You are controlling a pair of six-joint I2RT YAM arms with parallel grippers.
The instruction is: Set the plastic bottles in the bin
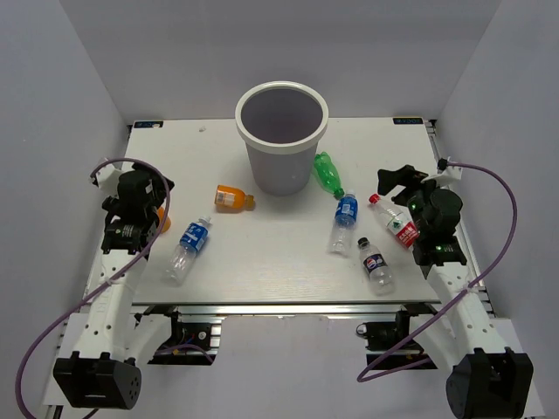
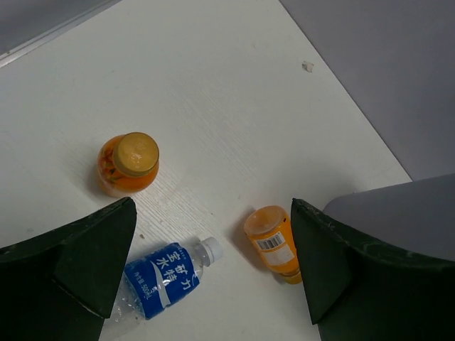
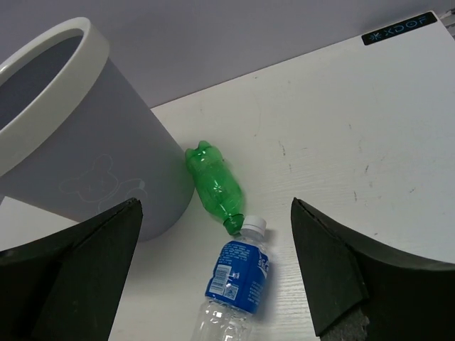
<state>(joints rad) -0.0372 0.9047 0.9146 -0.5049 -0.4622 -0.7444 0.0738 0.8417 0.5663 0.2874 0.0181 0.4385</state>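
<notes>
Left hand [image 2: 213, 206] hangs released, its two fingers spread wide with nothing between them, above the left part of the counter [image 1: 279, 279]. Right hand [image 3: 217, 206] is likewise released and empty, over the right side.

One bin [image 1: 279, 166] stands upright at the far middle of the counter. Seven plastic bottles [image 1: 344, 223] are on the counter, all outside the bin.

Two are orange. The upright orange bottle [image 2: 129, 163] stands on its base close to the left hand. The lying orange bottle [image 2: 273, 245] rests on its side near the left of the bin's foot.

Two are clear with blue labels. The left blue-label bottle [image 2: 162, 277] lies on its side below the left hand. The right blue-label bottle [image 3: 238, 277] lies to the right in front of the bin, its white cap right at the neck of the green bottle [image 3: 213, 181].

That single green bottle lies close by the bin's right wall; whether they touch I cannot tell. One dark-label bottle [image 1: 376, 262] lies near the front right. One red-label bottle [image 1: 397, 225] lies just beside the right hand.
</notes>
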